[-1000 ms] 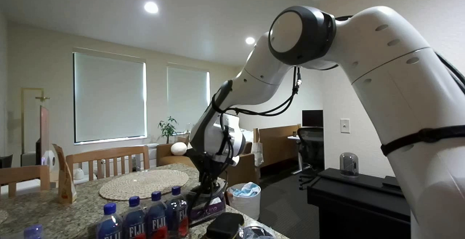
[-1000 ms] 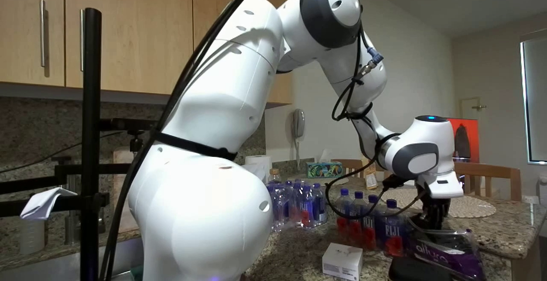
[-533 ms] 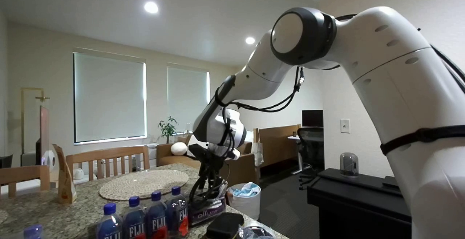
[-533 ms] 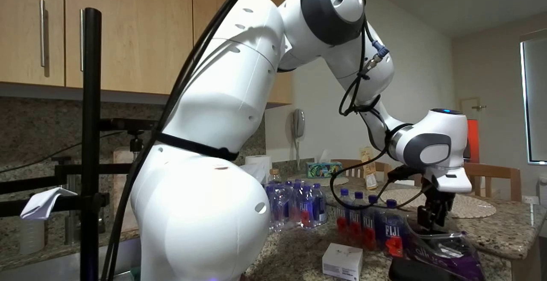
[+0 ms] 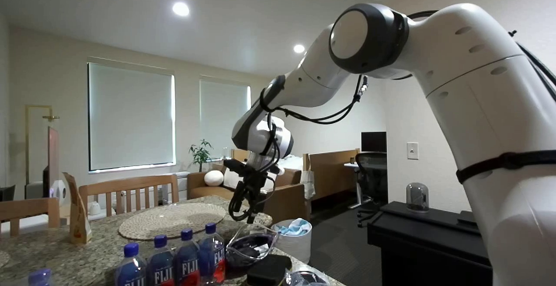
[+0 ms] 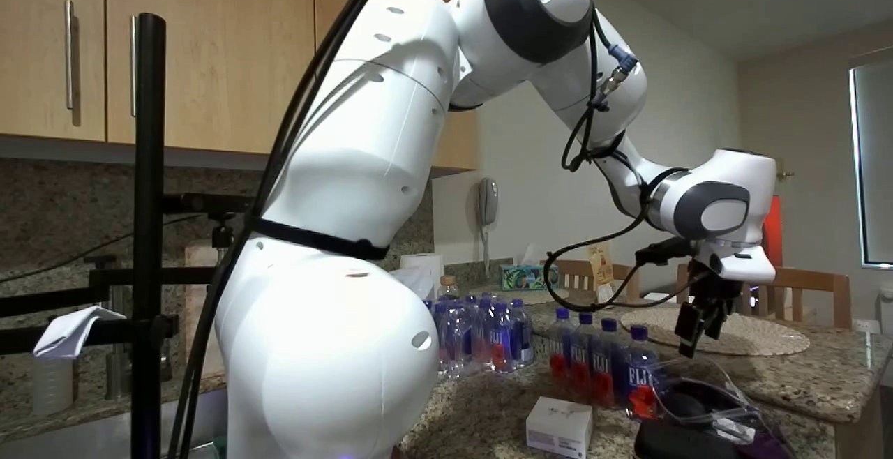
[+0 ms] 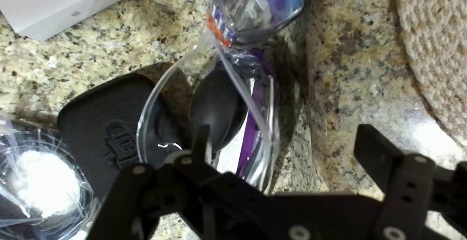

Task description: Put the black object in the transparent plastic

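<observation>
In the wrist view a smooth, rounded black object (image 7: pixel 217 105) lies inside the transparent plastic (image 7: pixel 261 169), a clear bag with a purple and white label. The bag's mouth gapes upward, and its clear wall (image 5: pixel 273 242) also shows in an exterior view. Above the bag, my gripper (image 7: pixel 284 138) stands open with nothing between its fingers. Its left finger (image 7: pixel 201 141) crosses the view over the black object's lower edge; the right one is over bare granite. An exterior view shows the gripper (image 6: pixel 700 337) clear of the bag, with a gap below the fingertips.
A black case with raised lettering (image 7: pixel 109 123) sits right beside the bag, near a round film-wrapped thing (image 7: pixel 40 181). Several water bottles (image 5: pixel 189 260) stand in a row on the bag's other side. A white box (image 6: pixel 558 425) and a woven mat (image 5: pixel 173 221) lie on the counter.
My gripper has opened and risen out of the bag's mouth, up and away from it. The bag's mouth now shows uncovered, with the black object lying inside.
</observation>
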Robot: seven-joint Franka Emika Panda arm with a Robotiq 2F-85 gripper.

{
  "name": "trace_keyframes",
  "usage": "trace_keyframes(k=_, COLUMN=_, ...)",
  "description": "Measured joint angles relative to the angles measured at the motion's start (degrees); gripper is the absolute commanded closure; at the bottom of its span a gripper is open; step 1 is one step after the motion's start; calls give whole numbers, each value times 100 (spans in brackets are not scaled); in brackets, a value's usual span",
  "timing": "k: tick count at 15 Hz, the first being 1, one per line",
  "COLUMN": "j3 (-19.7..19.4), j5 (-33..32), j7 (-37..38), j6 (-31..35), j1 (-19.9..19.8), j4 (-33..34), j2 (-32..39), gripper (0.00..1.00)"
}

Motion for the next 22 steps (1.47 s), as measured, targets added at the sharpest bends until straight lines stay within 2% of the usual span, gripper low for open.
trace_keyframes(k=7, j3=-29, j5=-93, j7=-190, j6=-1099, j1=-162, j4=47, j2=-527, gripper=0)
trace_keyframes(k=11, j3=-38, j5=-141, j7=-907, j6=-1992, j1=-222, j4=-143, j2=-675, gripper=0)
trace_keyframes(k=13, j3=-82, j5=-420, j7=-1075, j6=-2269, j1=-228, j4=-371, j2=-796, gripper=0)
trace_keyframes(k=18, j3=-116, j5=-1905, j7=-1062, j6=-2346, j1=-175, j4=-950, j2=-1335, gripper=0)
trace_keyframes(k=22, j3=-112, j5=-1950, j7=-1062, j6=-2344, j1=-175, j4=-973, j2=-1363, gripper=0)
